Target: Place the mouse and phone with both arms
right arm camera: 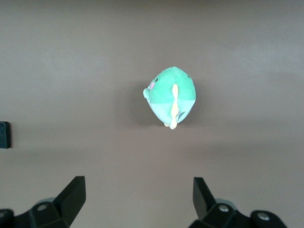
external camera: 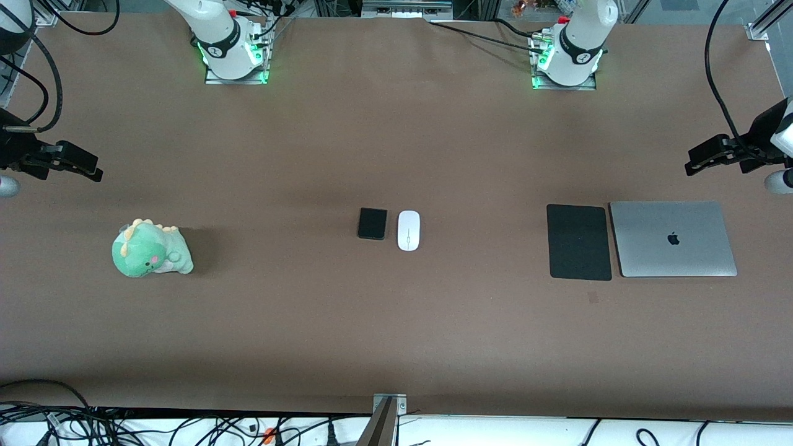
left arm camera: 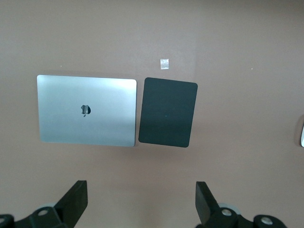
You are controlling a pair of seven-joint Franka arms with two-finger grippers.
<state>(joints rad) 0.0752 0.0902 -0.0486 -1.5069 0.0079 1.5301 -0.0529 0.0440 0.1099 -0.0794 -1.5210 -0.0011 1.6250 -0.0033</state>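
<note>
The white oval mouse point(external camera: 408, 230) and the small black phone point(external camera: 372, 223) lie side by side at the middle of the table, the phone toward the right arm's end. My left gripper point(external camera: 692, 163) hangs open and empty over the left arm's end of the table, its open jaws also showing in the left wrist view point(left arm camera: 141, 195). My right gripper point(external camera: 93, 171) hangs open and empty over the right arm's end, also showing in the right wrist view point(right arm camera: 137, 194). A sliver of the mouse point(left arm camera: 301, 134) shows in the left wrist view. The phone's edge point(right arm camera: 4, 135) shows in the right wrist view.
A flat black mouse pad point(external camera: 579, 242) lies beside a closed silver laptop point(external camera: 673, 238) toward the left arm's end; both show in the left wrist view, pad point(left arm camera: 167, 112) and laptop point(left arm camera: 86, 110). A green plush dinosaur point(external camera: 151, 249) sits toward the right arm's end, also seen in the right wrist view point(right arm camera: 171, 95).
</note>
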